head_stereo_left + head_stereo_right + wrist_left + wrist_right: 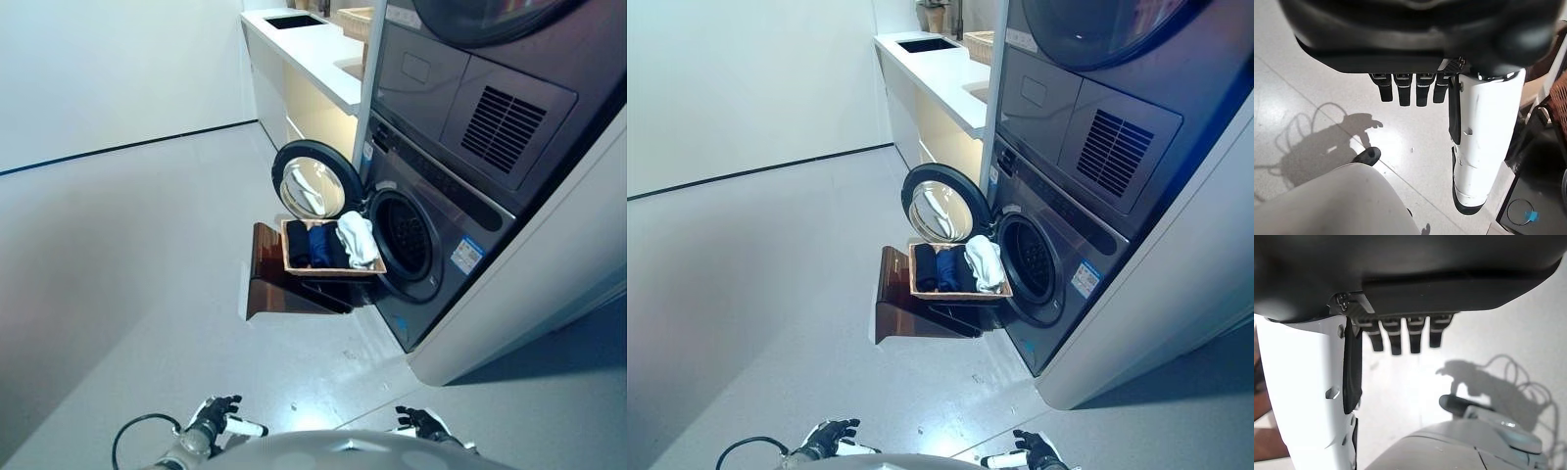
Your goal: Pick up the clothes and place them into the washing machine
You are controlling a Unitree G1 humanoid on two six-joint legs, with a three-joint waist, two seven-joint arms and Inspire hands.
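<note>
A wicker basket (290, 260) rests on a brown stand (271, 284) in front of the washing machine (446, 230). In it lie a black garment (298, 244), a dark blue garment (321, 245) and a white garment (359, 238). The machine's round door (312, 180) is swung open to the left, and the drum opening (404, 238) shows dark. My left hand (214, 416) and right hand (423, 423) hang low near my body, far from the basket. Both hold nothing, with fingers (1408, 88) straight in the wrist views.
A dryer (490, 88) is stacked above the washer inside a white cabinet (549, 284). A white counter (309, 49) with a dark sink runs along the far wall. Grey floor (127, 255) spreads wide to the left of the stand.
</note>
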